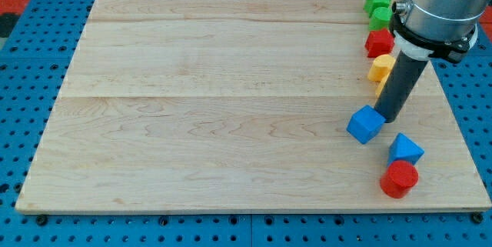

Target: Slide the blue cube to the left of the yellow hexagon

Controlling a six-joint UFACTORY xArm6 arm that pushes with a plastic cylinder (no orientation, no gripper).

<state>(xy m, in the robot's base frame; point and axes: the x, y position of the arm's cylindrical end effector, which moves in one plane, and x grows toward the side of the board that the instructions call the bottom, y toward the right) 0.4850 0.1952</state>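
Observation:
The blue cube [365, 124] lies on the wooden board [231, 101] at the view's right, below centre. My tip [387, 117] touches or nearly touches its upper right edge. The yellow hexagon [381, 68] lies above the cube, partly hidden by my rod. A second yellow piece [379, 88] shows just below it, mostly hidden behind the rod.
Two green blocks [377, 2] [380, 18] and a red block [379, 43] stand in a column above the yellow hexagon at the view's top right. A second blue block [405, 149] and a red cylinder [399, 179] lie near the view's bottom right.

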